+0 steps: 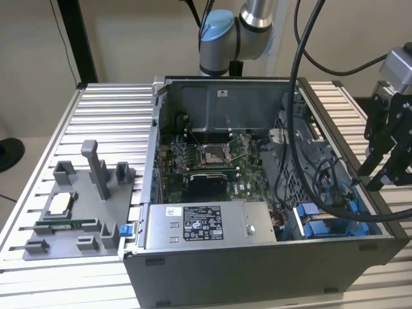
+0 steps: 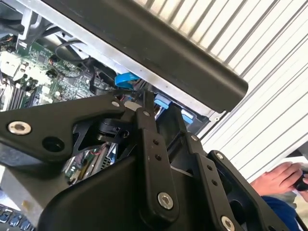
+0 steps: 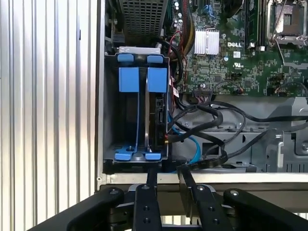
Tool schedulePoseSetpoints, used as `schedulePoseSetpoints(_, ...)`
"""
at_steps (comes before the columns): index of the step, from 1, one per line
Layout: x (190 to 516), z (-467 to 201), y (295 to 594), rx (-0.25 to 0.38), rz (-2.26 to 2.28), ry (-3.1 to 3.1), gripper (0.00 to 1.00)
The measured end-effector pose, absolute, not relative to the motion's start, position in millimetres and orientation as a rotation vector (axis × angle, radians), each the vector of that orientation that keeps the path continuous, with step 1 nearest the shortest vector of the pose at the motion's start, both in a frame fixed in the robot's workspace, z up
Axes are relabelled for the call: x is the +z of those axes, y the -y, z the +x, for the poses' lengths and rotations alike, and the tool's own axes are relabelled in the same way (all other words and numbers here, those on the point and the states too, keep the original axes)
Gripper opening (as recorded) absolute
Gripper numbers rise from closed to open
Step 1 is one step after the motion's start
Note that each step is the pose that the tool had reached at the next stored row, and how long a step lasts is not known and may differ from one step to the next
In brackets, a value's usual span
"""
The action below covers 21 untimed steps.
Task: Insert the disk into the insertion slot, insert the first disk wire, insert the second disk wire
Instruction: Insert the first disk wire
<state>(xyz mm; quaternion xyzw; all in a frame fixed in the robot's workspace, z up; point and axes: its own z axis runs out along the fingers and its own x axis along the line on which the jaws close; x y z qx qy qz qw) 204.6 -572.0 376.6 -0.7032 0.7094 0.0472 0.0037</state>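
The insertion slot (image 3: 136, 120) is a dark-walled bay with blue tabs at both ends, at the case's edge; in the exterior view the insertion slot (image 1: 325, 222) lies at the case's front right. The disk (image 3: 158, 115) stands on edge in the half nearer the motherboard, its connector edge showing under a blue carrier tab. The half nearer the case wall looks hollow. Black wires (image 3: 207, 137) and a light blue wire (image 3: 192, 144) loop beside the bay; I cannot tell whether any is plugged in. My gripper (image 3: 168, 169) hovers just outside the case edge by the bay, open, holding nothing; in the exterior view my gripper (image 1: 376, 180) hangs above the case's right wall.
A grey labelled power-supply box (image 1: 206, 225) fills the case front. A perforated metal cage (image 3: 142, 19) sits beyond the bay. A grey fixture tray (image 1: 77, 212) with parts lies on the exterior view's left. A person's hand (image 2: 279, 178) rests beyond the table edge.
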Motion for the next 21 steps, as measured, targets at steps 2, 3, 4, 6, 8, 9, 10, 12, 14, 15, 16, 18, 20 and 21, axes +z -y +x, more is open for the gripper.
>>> schedulePoseSetpoints(2, 376.2, 205.1, 572.0, 0.161, -2.206, -2.219, 1.00)
schedulePoseSetpoints(3, 375.9, 205.2, 572.0, 0.166, -2.206, -2.217, 1.00)
schedulePoseSetpoints(4, 375.7, 205.1, 572.0, 0.167, -2.206, -2.217, 1.00)
schedulePoseSetpoints(6, 375.7, 205.2, 572.0, 0.167, -2.207, -2.216, 1.00)
schedulePoseSetpoints(8, 375.7, 205.2, 572.0, 0.167, -2.207, -2.216, 1.00)
schedulePoseSetpoints(9, 375.7, 205.2, 572.0, 0.167, -2.207, -2.217, 1.00)
schedulePoseSetpoints(10, 375.7, 205.2, 572.0, 0.167, -2.207, -2.216, 1.00)
schedulePoseSetpoints(12, 375.7, 205.2, 572.0, 0.167, -2.207, -2.217, 1.00)
schedulePoseSetpoints(14, 375.7, 205.2, 572.0, 0.167, -2.207, -2.217, 1.00)
schedulePoseSetpoints(15, 375.7, 205.2, 572.0, 0.168, -2.207, -2.216, 1.00)
schedulePoseSetpoints(16, 375.6, 205.2, 572.1, 0.172, -2.206, -2.216, 1.00)
schedulePoseSetpoints(18, 375.6, 205.3, 572.0, 0.194, -2.204, -2.214, 1.00)
schedulePoseSetpoints(20, 375.0, 205.3, 572.0, 0.213, -2.204, -2.214, 1.00)
schedulePoseSetpoints(21, 374.8, 205.3, 572.0, 0.215, -2.205, -2.214, 1.00)
